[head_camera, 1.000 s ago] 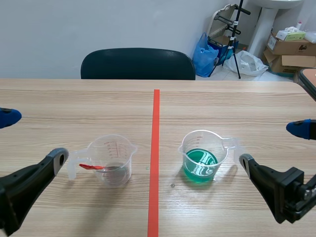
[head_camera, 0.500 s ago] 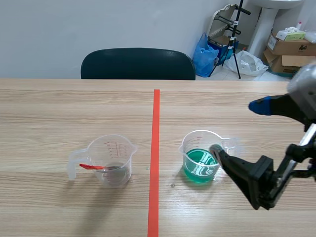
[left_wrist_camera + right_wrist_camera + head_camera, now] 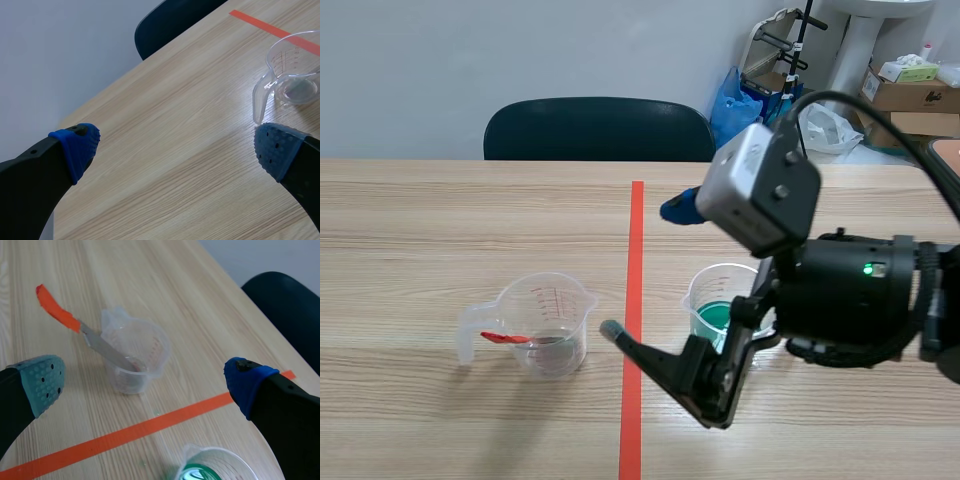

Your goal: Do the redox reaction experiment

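Scene view: the right gripper (image 3: 642, 270) is holding its two fingers wide apart, with nothing between them. The right arm (image 3: 840, 300) is coming in from the right and standing across the middle of the light wooden table (image 3: 420, 220). The lower fingertip is hanging at the orange-red tape line (image 3: 636, 215). The arm is covering part of the clear plastic beaker of green liquid (image 3: 712, 300). On the other side of the line, the clear plastic measuring beaker with a handle (image 3: 548, 322) is standing upright. The spatula with an orange-red handle (image 3: 505, 338) is resting inside it. A black chair (image 3: 600, 128) is standing behind the table.

Left wrist view: the left gripper (image 3: 175, 150) is hanging spread open over bare table, gripping nothing. The measuring beaker (image 3: 292, 75) is standing ahead of one blue-padded finger (image 3: 277, 150), near it but not touching.

Right wrist view: the right gripper (image 3: 145, 382) is showing one grey-green pad (image 3: 42, 382) and one blue pad (image 3: 247, 382), well apart. The measuring beaker (image 3: 135, 357) is standing ahead, between the two fingers. The spatula (image 3: 57, 312) is leaning on its rim, handle outward. The green-liquid beaker (image 3: 215, 470) is sitting close under the gripper, across the tape line (image 3: 125, 437)
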